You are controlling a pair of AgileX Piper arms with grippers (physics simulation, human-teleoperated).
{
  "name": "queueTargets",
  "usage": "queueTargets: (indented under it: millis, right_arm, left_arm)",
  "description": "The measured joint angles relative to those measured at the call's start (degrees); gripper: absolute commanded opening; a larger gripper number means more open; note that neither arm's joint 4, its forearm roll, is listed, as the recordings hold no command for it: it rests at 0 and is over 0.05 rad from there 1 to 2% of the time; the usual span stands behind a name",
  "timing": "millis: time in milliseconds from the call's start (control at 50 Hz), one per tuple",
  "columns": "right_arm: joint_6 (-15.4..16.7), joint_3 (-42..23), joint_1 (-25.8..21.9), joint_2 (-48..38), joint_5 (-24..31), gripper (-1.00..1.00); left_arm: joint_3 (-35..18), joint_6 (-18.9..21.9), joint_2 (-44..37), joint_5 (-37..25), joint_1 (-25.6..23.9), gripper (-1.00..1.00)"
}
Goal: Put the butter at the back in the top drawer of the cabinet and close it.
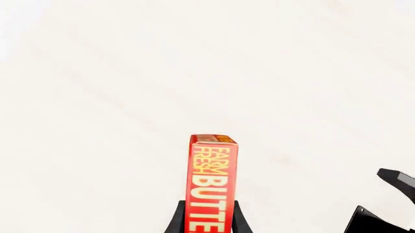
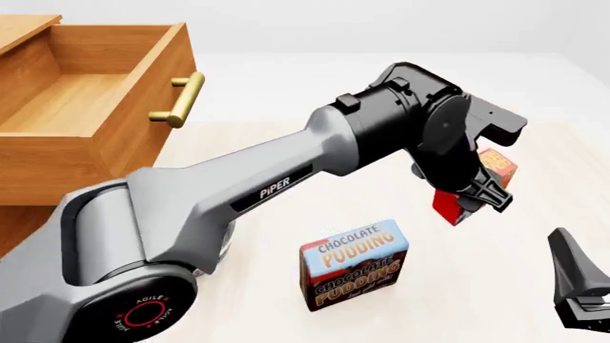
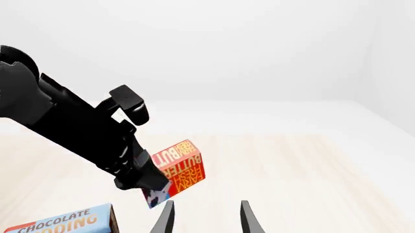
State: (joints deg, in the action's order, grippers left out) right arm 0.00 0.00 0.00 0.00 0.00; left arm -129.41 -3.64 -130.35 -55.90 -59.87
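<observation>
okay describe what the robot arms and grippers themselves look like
The left arm is smooth black, with white "PIPER" lettering and a black joint cap bearing a red ring and "AGILEX". Its wrist and left gripper are black. The right gripper has slim black tapered fingers.

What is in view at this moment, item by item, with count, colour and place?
butter: one, red box with yellow lettering, held off the table in the left gripper, right of centre in the front view.
Chocolate Pudding box: one, blue and brown, upright on the table, near centre front.
top drawer: one, warm brown wood with a brass bar handle, pulled open at the far left; nothing seen inside.
cabinet: one, brown wood, far left, mostly out of frame.
table: one, pale wood.
left gripper: one, black, shut on the butter.
right gripper: one, black, open, low at the right edge, holding nothing.
</observation>
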Motion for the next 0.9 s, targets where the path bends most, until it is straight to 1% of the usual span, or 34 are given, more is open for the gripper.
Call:
queueTargets:
  millis: [400, 580, 900]
  right_arm:
    - [0.0, 0.0, 0.0, 0.0, 0.0, 1.0]
    - [0.0, 0.0, 0.0, 0.0, 0.0, 1.0]
    - [0.0, 0.0, 0.0, 0.0, 0.0, 1.0]
  left_arm:
    - [7.9, 2.6, 9.8, 1.6, 3.2, -1.0]
    - [11.6, 2.8, 13.7, 2.1, 4.6, -1.0]
    - [15.3, 1.9, 19.4, 1.1, 6.8, -1.0]
